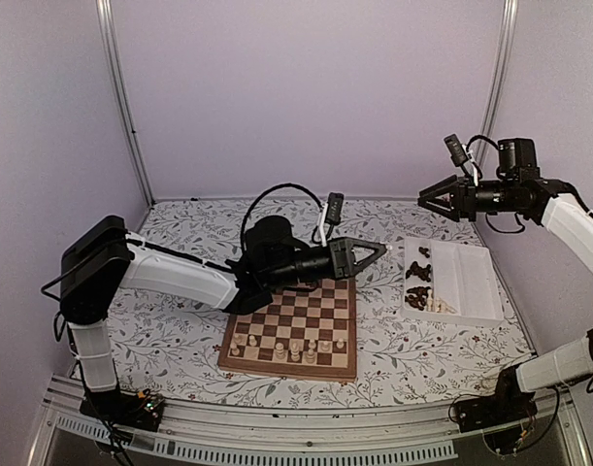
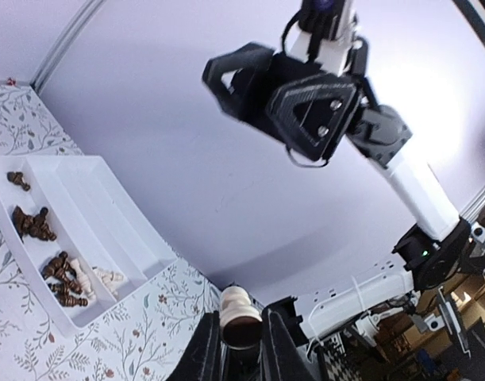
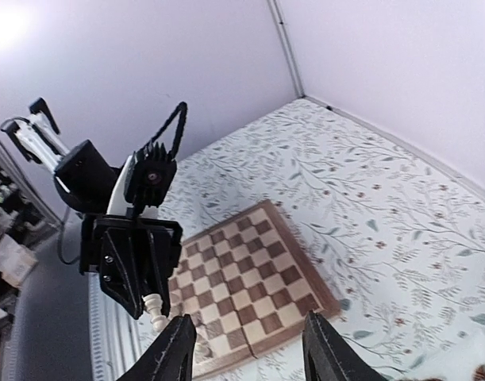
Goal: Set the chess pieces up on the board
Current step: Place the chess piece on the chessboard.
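Note:
The board (image 1: 294, 325) lies flat at the table's middle, with several pale chess pieces (image 1: 311, 346) along its near ranks. My left gripper (image 1: 378, 251) hovers past the board's far right corner, pointing right, and is shut on a pale chess piece (image 2: 240, 308) wedged between its fingers; the right wrist view shows the same piece (image 3: 155, 308) sticking out below them. My right gripper (image 1: 424, 200) hangs high at the right, pointing left, its jaws open with nothing between them (image 3: 250, 353). The board (image 3: 254, 278) lies down and to its left.
A white tray (image 1: 468, 277) right of the board holds dark pieces (image 1: 417, 286) and a few pale ones (image 1: 436, 305); the left wrist view shows it too (image 2: 107, 230). A black cable (image 1: 277, 194) loops over the left arm. Purple walls enclose the floral-cloth table.

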Controlling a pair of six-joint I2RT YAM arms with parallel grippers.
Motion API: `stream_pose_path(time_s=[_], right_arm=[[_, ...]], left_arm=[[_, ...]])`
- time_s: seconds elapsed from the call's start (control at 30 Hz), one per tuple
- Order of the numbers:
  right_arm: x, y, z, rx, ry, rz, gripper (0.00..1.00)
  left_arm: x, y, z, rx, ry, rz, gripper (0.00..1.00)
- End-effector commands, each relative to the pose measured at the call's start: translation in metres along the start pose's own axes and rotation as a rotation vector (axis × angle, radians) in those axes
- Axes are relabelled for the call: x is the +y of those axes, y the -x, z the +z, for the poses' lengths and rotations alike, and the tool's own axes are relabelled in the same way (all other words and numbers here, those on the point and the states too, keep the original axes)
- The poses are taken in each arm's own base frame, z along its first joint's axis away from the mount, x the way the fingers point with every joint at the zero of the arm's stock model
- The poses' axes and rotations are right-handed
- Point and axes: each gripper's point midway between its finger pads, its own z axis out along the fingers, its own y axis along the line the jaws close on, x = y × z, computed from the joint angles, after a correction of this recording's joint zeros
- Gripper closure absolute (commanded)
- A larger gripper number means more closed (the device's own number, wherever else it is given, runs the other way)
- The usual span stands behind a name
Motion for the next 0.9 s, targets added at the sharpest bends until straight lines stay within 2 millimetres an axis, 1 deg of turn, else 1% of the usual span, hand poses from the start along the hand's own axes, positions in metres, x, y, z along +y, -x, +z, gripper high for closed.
stream_pose_path(time_s=[0.0, 0.1, 0.2, 0.3, 0.43, 0.53, 0.7, 0.87], right_arm=[[0.026, -0.007, 0.016, -0.044, 0.379, 0.266, 0.5], [0.035, -0.015, 0.018, -0.036, 0.45, 0.334, 0.5], [0.048, -0.024, 0.025, -0.019, 0.471, 0.341, 0.5], [0.056, -0.023, 0.023, -0.025, 0.486, 0.318, 0.5], [0.058, -0.021, 0.022, -0.027, 0.492, 0.32, 0.52], [0.06, -0.022, 0.022, -0.025, 0.498, 0.323, 0.54], [0.06, -0.025, 0.025, -0.023, 0.492, 0.326, 0.56], [0.057, -0.024, 0.027, -0.025, 0.477, 0.324, 0.56]], left_arm=[[-0.016, 0.046, -0.003, -0.18, -0.069, 0.007, 0.9], [-0.013, 0.051, 0.002, -0.194, -0.069, -0.002, 0.9], [-0.009, 0.052, 0.009, -0.195, -0.082, -0.024, 0.9], [-0.008, 0.049, 0.016, -0.184, -0.098, -0.045, 0.9], [-0.007, 0.048, 0.021, -0.175, -0.096, -0.049, 0.91], [-0.008, 0.048, 0.023, -0.174, -0.102, -0.049, 0.91], [-0.008, 0.044, 0.029, -0.16, -0.103, -0.058, 0.91], [-0.01, 0.042, 0.032, -0.156, -0.116, -0.063, 0.91]])
